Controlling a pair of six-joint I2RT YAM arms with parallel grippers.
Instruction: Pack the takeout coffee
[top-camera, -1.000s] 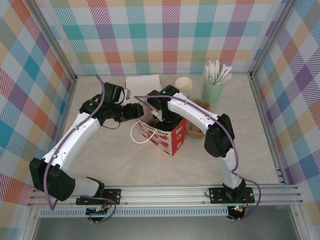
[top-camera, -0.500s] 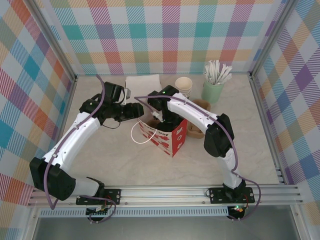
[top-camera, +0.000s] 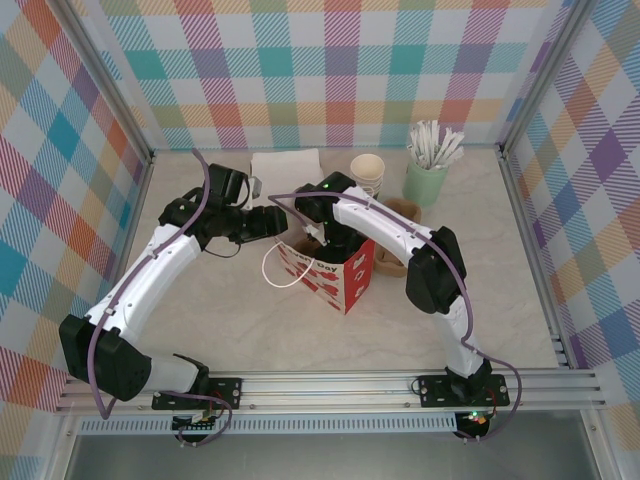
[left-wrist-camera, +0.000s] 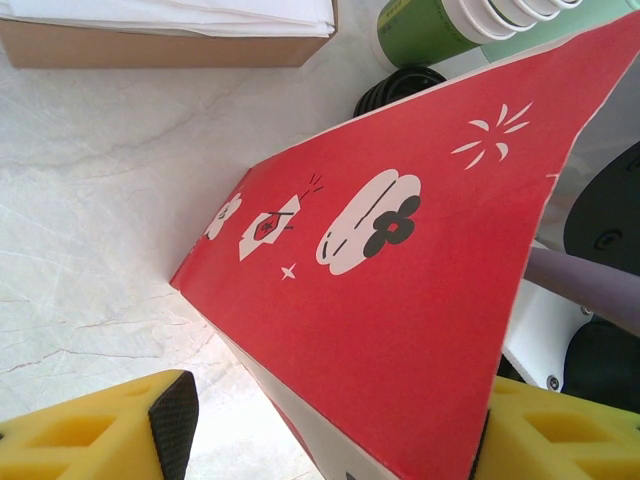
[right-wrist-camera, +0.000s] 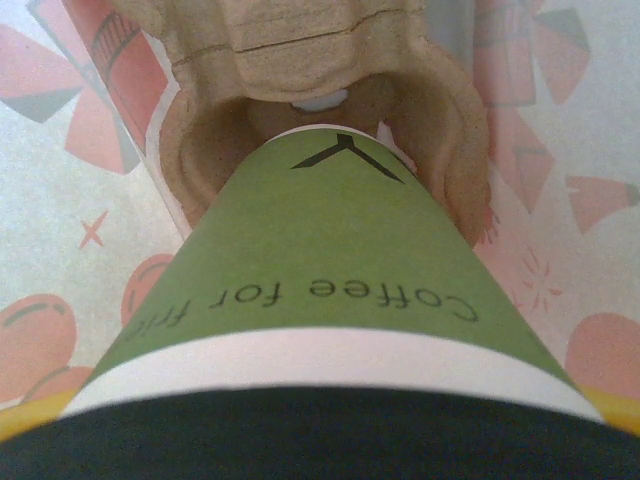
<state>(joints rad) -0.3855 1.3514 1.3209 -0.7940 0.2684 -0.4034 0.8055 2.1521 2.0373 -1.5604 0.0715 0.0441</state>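
The takeout coffee (right-wrist-camera: 320, 270), a green cup reading "Coffee for", has its black lid (right-wrist-camera: 320, 440) nearest the right wrist camera. Its base sits in a well of a brown pulp carrier (right-wrist-camera: 200, 130) inside the red patterned bag (top-camera: 325, 275). My right gripper (top-camera: 330, 236) reaches down into the bag and is shut on the cup near its lid. The left gripper (left-wrist-camera: 320, 440) stands open at the bag's upper left corner (top-camera: 272, 222). The bag's red wall (left-wrist-camera: 400, 300) lies between the yellow fingers, against the right-hand one.
A stack of lidless green cups (top-camera: 368, 172) and a mint holder of white sticks (top-camera: 427, 170) stand at the back. A napkin box (top-camera: 285, 165) is behind the left gripper. More brown carriers (top-camera: 392, 262) lie right of the bag, and black lids (left-wrist-camera: 395, 85) lie behind it.
The right arm's elbow has drifted slightly left while the gripper stays in the bag. The left arm and the bag have not moved.
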